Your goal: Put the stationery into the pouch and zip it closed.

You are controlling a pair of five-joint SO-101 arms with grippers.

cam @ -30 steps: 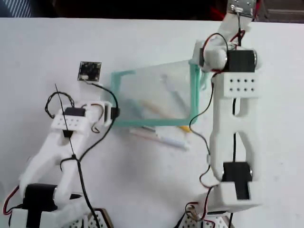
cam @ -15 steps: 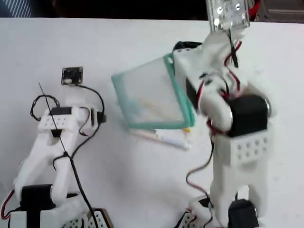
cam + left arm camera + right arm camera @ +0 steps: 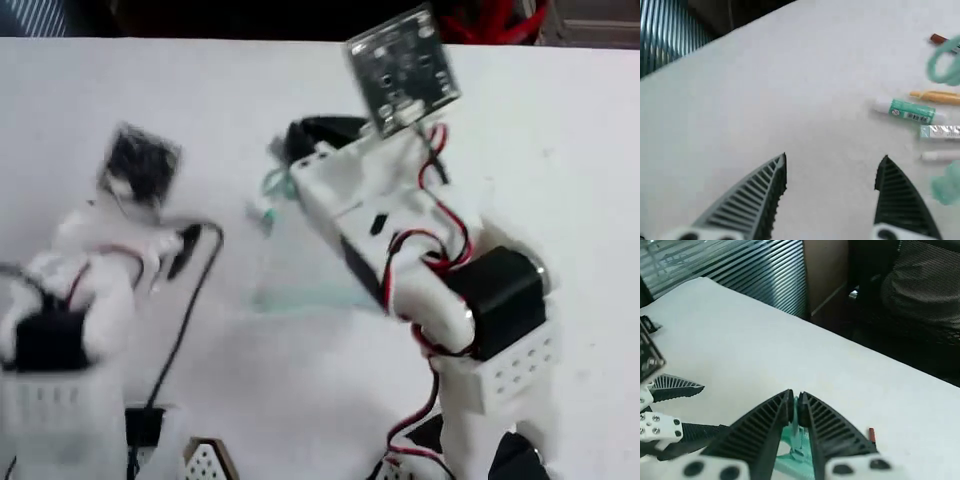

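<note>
This looks like an office or lab workroom. A plain white table [image 3: 560, 130] serves as the bench. Slatted window blinds [image 3: 30, 15] fill the upper left corner of the high view. In the right wrist view, the same blinds stand beyond the table's edge, beside a brown panel [image 3: 826, 275] and a black mesh-backed office chair [image 3: 920, 290].

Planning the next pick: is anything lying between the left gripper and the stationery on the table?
Nothing visible does. Only bare table separates the open left gripper from the green-labelled stick, with the orange pen beside it.
</note>
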